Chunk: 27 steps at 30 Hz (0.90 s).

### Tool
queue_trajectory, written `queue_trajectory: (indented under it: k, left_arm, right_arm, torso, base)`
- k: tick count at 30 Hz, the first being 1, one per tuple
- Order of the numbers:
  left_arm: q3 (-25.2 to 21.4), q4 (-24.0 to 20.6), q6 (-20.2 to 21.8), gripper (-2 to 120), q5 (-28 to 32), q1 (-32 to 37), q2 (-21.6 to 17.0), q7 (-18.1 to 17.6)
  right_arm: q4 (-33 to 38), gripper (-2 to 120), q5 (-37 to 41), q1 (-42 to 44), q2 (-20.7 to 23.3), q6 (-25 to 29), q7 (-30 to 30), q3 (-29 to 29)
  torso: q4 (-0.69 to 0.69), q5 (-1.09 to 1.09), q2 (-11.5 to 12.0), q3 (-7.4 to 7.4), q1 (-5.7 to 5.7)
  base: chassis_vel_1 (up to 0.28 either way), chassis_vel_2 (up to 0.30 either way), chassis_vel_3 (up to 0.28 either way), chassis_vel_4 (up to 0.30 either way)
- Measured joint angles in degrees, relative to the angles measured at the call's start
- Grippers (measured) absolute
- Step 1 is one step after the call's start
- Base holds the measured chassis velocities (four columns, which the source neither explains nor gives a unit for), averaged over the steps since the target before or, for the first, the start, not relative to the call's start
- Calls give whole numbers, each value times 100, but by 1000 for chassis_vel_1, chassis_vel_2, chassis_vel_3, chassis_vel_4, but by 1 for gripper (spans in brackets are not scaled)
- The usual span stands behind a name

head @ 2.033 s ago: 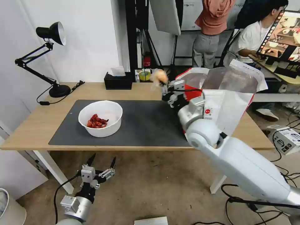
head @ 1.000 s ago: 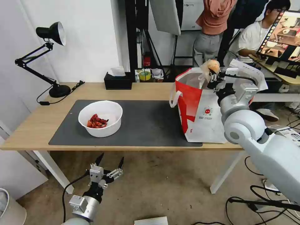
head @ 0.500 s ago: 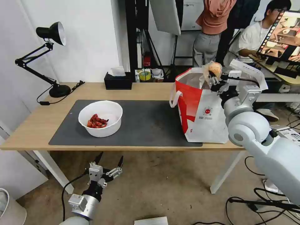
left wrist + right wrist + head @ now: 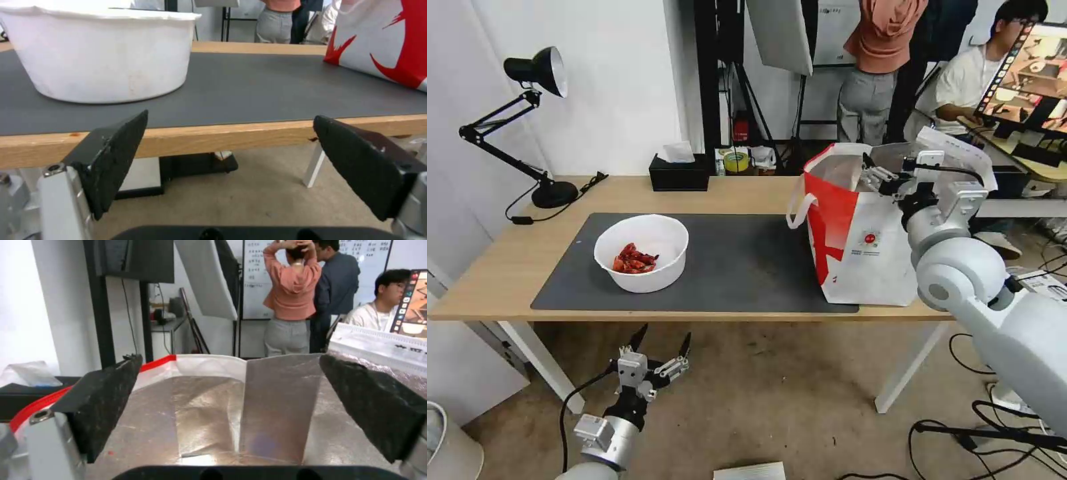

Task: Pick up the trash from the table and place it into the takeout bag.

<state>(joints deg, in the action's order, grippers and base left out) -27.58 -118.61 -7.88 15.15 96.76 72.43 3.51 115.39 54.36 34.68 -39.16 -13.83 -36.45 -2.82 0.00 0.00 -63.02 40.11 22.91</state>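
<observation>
The white bowl (image 4: 642,252) with red shell scraps rests on the dark mat (image 4: 740,260) of the wooden table (image 4: 720,190); its side looms close in the left wrist view (image 4: 102,53). At the table's right end stands the red-and-white takeout bag (image 4: 860,247) (image 4: 382,40). My right gripper (image 4: 879,177) (image 4: 230,359) hovers open over the bag's mouth with nothing between its fingers, facing the silver foil lining (image 4: 213,413). My left gripper (image 4: 664,337) (image 4: 230,117) hangs open just off the table's front edge, in front of the bowl. The bag's inside bottom is hidden.
A black desk lamp (image 4: 540,73) and a black tissue box (image 4: 679,175) stand along the table's back edge. People and a monitor are behind the bag. Cables lie on the floor at the right, and a white bin (image 4: 444,447) stands at the lower left.
My right gripper carried the tan wrapped ball from over the mat to above the bag, then opened; the ball is gone from its fingers. The left gripper rose slightly.
</observation>
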Motion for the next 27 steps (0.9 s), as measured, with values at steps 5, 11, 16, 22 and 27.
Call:
queue_trajectory:
  k: [5, 11, 16, 22, 27]
  left_arm:
    - [5, 0, 0, 100, 3, -4, -1, 3]
    - [14, 7, 1, 100, 3, 13, -23, 7]
    - [10, 8, 2, 100, 3, 20, -30, 8]
    - [10, -1, 13, 100, 1, 24, -30, 8]
    - [-17, -12, 18, 100, 1, 24, -31, 8]
  right_arm:
    - [-23, 100, 1, -26, 4, -2, 3, 13]
    - [-33, 100, -2, -23, -1, -3, 3, 20]
    - [-20, 100, 6, -9, -8, 14, 70, 17]
    - [319, 100, 378, 42, 50, 227, 764, -76]
    - [604, 100, 683, 303, 162, 422, 1478, -209]
  torso:
    - [0, 0, 0, 0, 0]
    - [0, 0, 0, 0, 0]
    - [0, 0, 0, 0, 0]
    - [1, -1, 0, 0, 0]
    - [0, 0, 0, 0, 0]
  base:
    - [0, 0, 0, 0]
    - [0, 0, 0, 0]
    - [0, 0, 0, 0]
    - [0, 0, 0, 0]
    - [0, 0, 0, 0]
